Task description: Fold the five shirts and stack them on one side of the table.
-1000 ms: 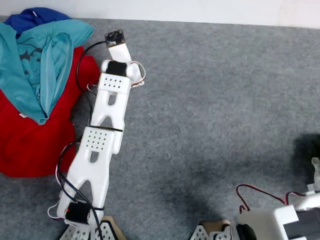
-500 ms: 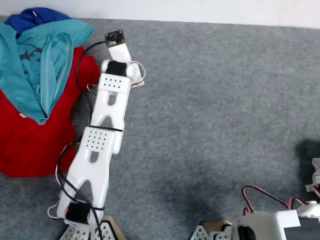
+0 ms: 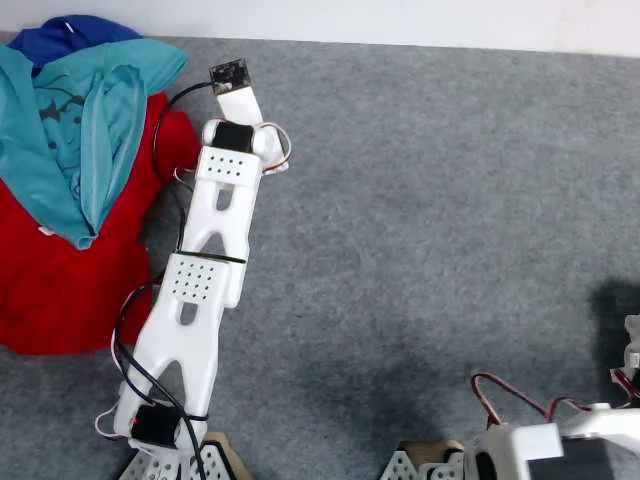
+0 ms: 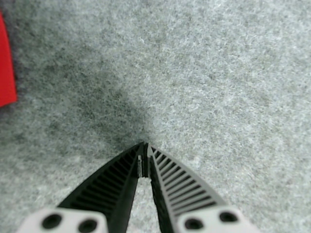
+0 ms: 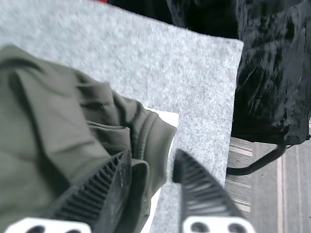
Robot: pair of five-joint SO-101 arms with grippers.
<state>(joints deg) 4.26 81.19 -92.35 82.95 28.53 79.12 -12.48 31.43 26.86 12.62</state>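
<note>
Red shirt (image 3: 60, 290), teal shirt (image 3: 60, 130) and blue shirt (image 3: 70, 35) lie heaped unfolded at the table's (image 3: 430, 200) far left corner; no stack yet. The left gripper (image 4: 144, 160) has its fingers pressed together over bare felt; the right gripper (image 5: 150, 174) has its fingers spread at an olive shirt (image 5: 48, 126) near the table's edge. Folding seems barely begun.

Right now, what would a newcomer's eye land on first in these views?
The bright heap at the table's far left corner: a teal shirt over a red shirt, with a blue shirt behind. Next, the white left arm stretched beside it, jaws shut over bare grey felt. The right jaws stand open at a crumpled olive shirt near the felt's edge.
</note>
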